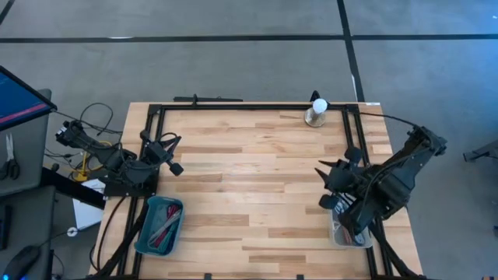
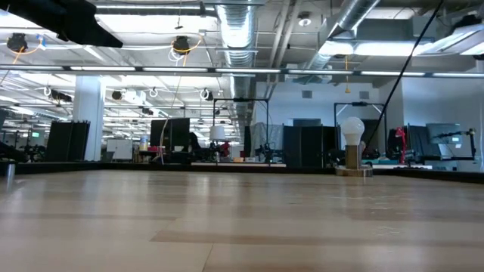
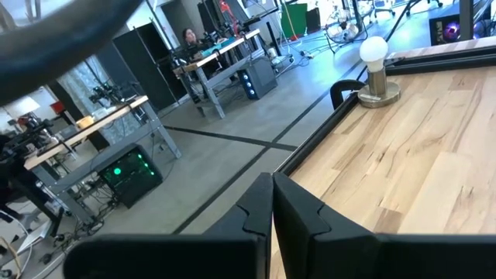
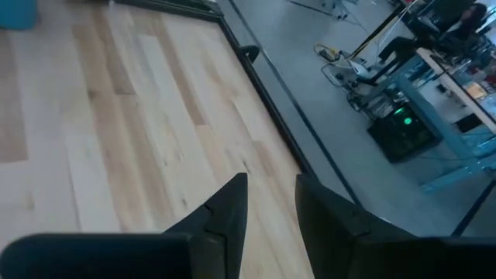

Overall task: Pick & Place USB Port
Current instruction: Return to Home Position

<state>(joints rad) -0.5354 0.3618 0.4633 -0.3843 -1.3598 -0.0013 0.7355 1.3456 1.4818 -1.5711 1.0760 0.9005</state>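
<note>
The USB port cannot be made out in any view. My right gripper hangs above the table's right side, beside a clear bin. It slants down toward the far left. Its fingers stand apart and only bare wood shows between them. My left gripper waits shut at the table's left edge, level and touching nothing. A blue bin with red and white pieces in it rests on the table at the near left.
A white bulb on a round stand is at the far edge, right of the middle. A black frame runs round the wooden table. Bare wood lies between the two arms. Cables and a monitor sit off the left edge.
</note>
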